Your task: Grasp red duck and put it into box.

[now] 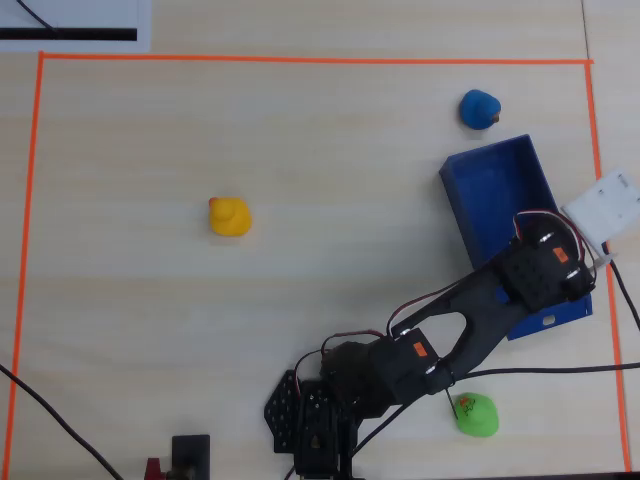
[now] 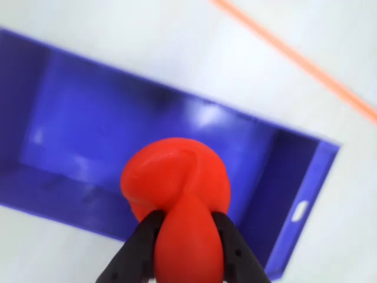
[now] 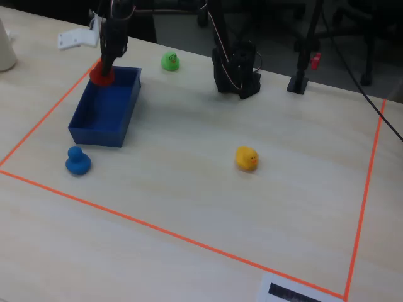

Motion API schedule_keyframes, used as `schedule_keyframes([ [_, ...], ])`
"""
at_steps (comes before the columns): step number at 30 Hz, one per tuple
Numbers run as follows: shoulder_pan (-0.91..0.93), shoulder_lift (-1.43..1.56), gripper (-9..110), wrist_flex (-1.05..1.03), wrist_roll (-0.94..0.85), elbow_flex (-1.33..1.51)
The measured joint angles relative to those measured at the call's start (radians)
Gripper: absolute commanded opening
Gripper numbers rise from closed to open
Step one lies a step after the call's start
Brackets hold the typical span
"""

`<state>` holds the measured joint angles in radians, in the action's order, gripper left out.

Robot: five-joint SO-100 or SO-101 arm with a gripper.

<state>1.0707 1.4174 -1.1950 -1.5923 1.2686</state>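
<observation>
- Two black fingers of the gripper (image 2: pixel 188 236) are clamped on the red duck (image 2: pixel 177 188), one on each flank, as the wrist view shows; the toy is held, not resting on anything visible.
- Half the job looks done: the grasp is made and the carry has brought the red duck over the box (image 2: pixel 88 118), whose blue floor fills the wrist view behind the toy.
- In the fixed view the red duck (image 3: pixel 101 73) sits at the far end of the box (image 3: pixel 94 132), about level with its rim; whether it is fully inside the walls I cannot tell.
- In the overhead view the arm covers the near part of the box (image 1: pixel 480 180) and hides the duck entirely.
- Left to do, as I judge it: release the toy so it drops onto the floor, then withdraw.
- Outward from there, the blue duck (image 1: pixel 480 108), green duck (image 1: pixel 476 414) and yellow duck (image 1: pixel 230 216) lie on the table (image 1: pixel 300 130), all apart from the box.
</observation>
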Motion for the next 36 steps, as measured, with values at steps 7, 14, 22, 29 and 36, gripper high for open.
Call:
schedule_keyframes([
  [7, -0.006, 0.000, 0, 0.028, -0.014, 0.140],
  [14, -0.021, 0.000, 3, 0.107, -0.002, 0.150],
  [22, -0.026, -0.074, 13, 0.153, 0.009, 0.121],
  [29, -0.037, -0.081, 16, 0.164, 0.005, 0.104],
  [36, -0.037, -0.084, 19, 0.164, 0.005, 0.094],
])
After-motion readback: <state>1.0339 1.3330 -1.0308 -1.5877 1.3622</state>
